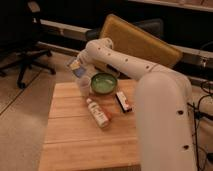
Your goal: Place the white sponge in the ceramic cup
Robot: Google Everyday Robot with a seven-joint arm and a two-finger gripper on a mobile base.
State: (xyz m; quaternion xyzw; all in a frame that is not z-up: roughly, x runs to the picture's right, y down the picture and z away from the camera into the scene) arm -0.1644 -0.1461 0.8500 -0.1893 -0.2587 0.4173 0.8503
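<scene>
My gripper (77, 67) is at the far left of the wooden table (75, 135), at the end of the white arm that reaches in from the right. It holds the white sponge (76, 65), a small bluish-grey and whitish pad, in the air. The ceramic cup (84, 84), pale and tapered, stands just below and slightly right of the sponge, left of the green bowl (103, 82). The sponge is above the cup's rim, not inside it.
A pale bottle with an orange-red label (98, 113) lies on the table in front of the cup. A white-and-black box (124, 101) lies right of it. A large tan board (140, 42) leans behind the table. An office chair (27, 45) stands at far left.
</scene>
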